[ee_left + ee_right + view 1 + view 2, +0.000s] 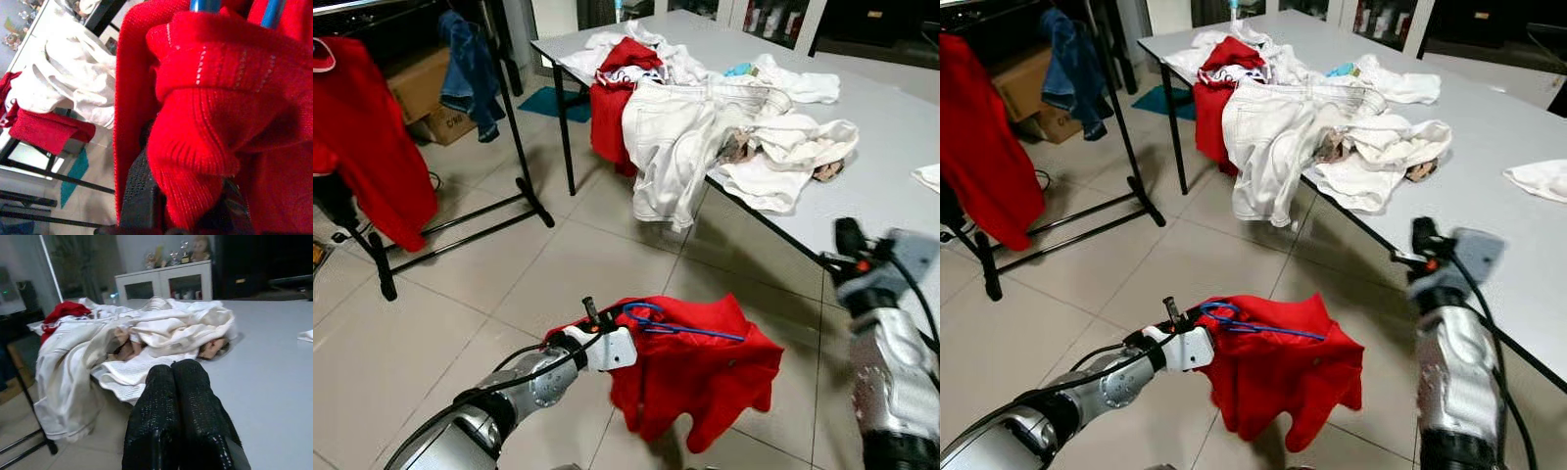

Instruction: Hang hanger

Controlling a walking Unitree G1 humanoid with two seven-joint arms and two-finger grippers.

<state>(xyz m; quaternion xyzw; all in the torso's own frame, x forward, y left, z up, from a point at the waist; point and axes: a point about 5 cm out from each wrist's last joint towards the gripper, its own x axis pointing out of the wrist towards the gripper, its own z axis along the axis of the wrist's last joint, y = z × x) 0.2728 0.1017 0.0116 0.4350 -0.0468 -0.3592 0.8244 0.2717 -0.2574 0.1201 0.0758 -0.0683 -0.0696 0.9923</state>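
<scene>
In the left eye view, your left hand (590,315) holds a red sweater (700,377) on a blue hanger (677,326), low over the tiled floor (509,284), near the middle. I judge this load is light and soft; the knit will sag and swing, and it can slip off the thin wire shoulders. So hold the stiff hanger near its hook, not the cloth. The clothes rack (514,127) stands far left, well apart, with a red garment (372,137) and a blue denim piece (470,69) already on it.

In the right eye view, your right hand (1425,240) is raised beside the near edge of the counter (1508,127), which carries a heap of white clothes (1332,127). A cardboard box (1033,93) stands behind the rack; what is inside, I cannot tell.

In the left wrist view, the fingers (139,196) are closed on a thick fold of red knit, the blue wire just beyond.

In the right wrist view, the fingers (156,426) are pressed together and hold nothing.
</scene>
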